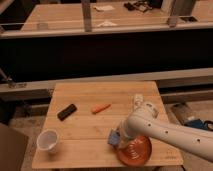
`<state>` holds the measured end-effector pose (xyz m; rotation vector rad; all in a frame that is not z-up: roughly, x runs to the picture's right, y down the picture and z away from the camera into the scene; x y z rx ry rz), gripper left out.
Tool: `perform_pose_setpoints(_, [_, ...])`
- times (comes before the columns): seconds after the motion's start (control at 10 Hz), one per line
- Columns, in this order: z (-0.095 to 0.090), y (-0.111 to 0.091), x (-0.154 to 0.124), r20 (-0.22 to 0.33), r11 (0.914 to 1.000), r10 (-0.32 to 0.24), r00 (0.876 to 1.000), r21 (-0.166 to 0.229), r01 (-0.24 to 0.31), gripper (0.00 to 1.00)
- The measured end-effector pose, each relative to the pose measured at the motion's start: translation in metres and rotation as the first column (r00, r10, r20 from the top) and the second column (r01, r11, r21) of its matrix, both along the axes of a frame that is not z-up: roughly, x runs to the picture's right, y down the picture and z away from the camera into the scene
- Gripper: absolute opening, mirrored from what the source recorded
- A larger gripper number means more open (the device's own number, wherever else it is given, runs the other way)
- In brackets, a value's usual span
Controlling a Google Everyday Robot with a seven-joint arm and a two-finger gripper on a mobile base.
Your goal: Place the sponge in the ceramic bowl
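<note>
The small blue-grey soft rectangular sponge [113, 138] sits, apparently being let go, in the claw [117, 138] just beside the wide shallow orange-red ceramic bowl's [137, 153] rim.
</note>
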<state>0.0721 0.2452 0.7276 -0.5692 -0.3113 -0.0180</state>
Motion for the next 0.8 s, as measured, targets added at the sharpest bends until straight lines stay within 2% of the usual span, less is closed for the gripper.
perform_pose_setpoints(0.4, [-0.0016, -0.0018, 0.003, -0.002, 1.0, 0.004, 1.0, -0.005, -0.004, 0.6])
perform_pose_setpoints(0.8, [-0.0017, -0.0021, 0.0077, -0.003, 0.9998, 0.007, 1.0, -0.017, -0.007, 0.18])
